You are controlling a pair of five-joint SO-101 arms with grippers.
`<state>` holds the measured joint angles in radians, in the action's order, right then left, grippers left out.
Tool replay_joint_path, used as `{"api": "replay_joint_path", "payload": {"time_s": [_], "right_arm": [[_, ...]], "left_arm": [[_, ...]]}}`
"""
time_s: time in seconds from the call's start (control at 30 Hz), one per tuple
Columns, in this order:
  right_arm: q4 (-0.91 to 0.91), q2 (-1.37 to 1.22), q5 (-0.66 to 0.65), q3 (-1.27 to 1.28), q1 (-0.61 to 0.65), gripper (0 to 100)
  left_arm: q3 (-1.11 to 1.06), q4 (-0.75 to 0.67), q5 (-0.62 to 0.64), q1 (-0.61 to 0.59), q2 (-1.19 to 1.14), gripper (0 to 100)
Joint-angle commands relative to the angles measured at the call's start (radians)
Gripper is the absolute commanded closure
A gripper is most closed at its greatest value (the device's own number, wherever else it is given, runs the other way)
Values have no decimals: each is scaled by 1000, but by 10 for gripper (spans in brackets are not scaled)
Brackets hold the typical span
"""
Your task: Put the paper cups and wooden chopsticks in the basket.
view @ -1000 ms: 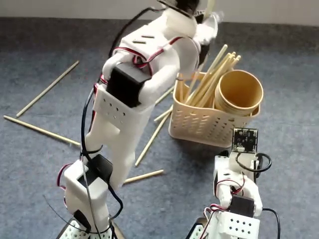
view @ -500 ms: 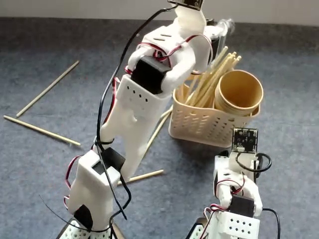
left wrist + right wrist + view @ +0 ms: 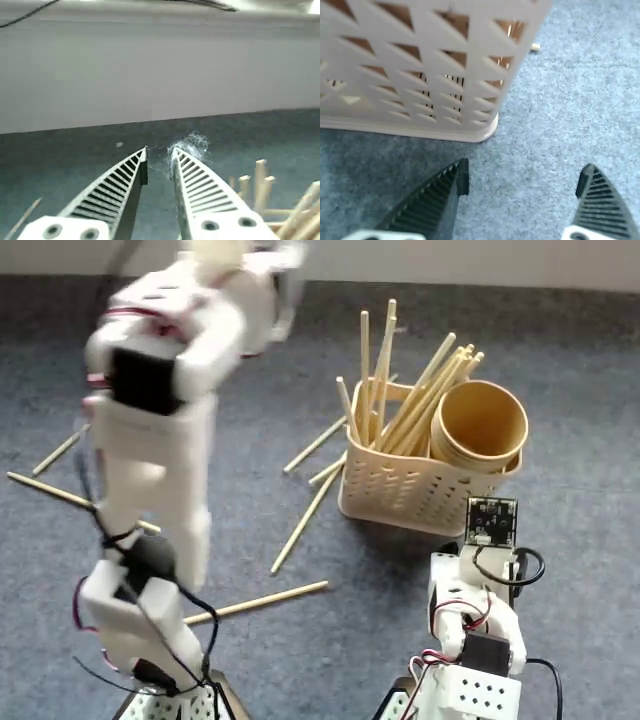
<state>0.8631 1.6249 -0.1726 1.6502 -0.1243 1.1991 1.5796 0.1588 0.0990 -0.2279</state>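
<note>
I am pulling the left arm back from the cream plastic slatted basket point(image 3: 400, 490): a moment ago it was leaning right over the rim, and now it is swinging away to the left side of the grey carpet point(image 3: 560, 360). The left gripper point(image 3: 159, 160) is showing its fingers slightly apart with nothing between them. A fresh cluster of pale wooden chopsticks point(image 3: 378, 360) is now standing nearly upright in the basket beside the earlier leaning ones, so I am judging that drop as done. The tan stacked paper cups point(image 3: 485, 425) are sitting in the basket's other end, unmoved. The right gripper point(image 3: 525, 175) is waiting low, just in front of the basket wall, fingers spread wide and empty. Loose chopsticks are still lying on the carpet: one slanting beside the basket point(image 3: 305, 520), one nearer my arm bases point(image 3: 255, 602), and a long one far off point(image 3: 60, 495). The tall sticks poking above the rim are crowding any approach from above.
</note>
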Motion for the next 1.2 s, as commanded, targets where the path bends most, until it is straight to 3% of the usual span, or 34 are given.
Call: {"api": "replay_joint_path", "payload": {"time_s": [0.0, 0.07, 0.17, 0.27, 0.37, 0.47, 0.57, 0.73, 0.87, 1.03, 1.17], "right_arm": [[-18, -4, 3, 1, 2, 663], [-18, -4, 3, 1, 2, 663], [-18, -4, 3, 1, 2, 663], [-18, -4, 3, 2, 2, 663], [-18, -4, 3, 2, 2, 663], [-18, -4, 3, 2, 4, 663], [-18, -4, 3, 2, 4, 663], [-18, -4, 3, 2, 4, 663], [-19, -4, 3, 4, 4, 663], [-19, -4, 3, 4, 4, 663], [-58, -4, 3, 5, 4, 663]], "left_arm": [[-128, 233, -443, -157, 38, 888], [-348, 215, -680, -277, 44, 887], [-625, 196, -908, -414, 41, 886], [-748, 83, -1007, -572, 4, 870], [-786, -94, -1020, -704, -77, 813], [-791, -132, -1178, -759, -185, 792], [-783, -106, -1390, -797, -272, 806], [-786, -192, -1743, -825, -366, 819], [-786, -272, -1818, -812, -414, 819], [-791, -433, -1821, -811, -438, 815], [-786, -468, -1807, -806, -476, 816]]}}
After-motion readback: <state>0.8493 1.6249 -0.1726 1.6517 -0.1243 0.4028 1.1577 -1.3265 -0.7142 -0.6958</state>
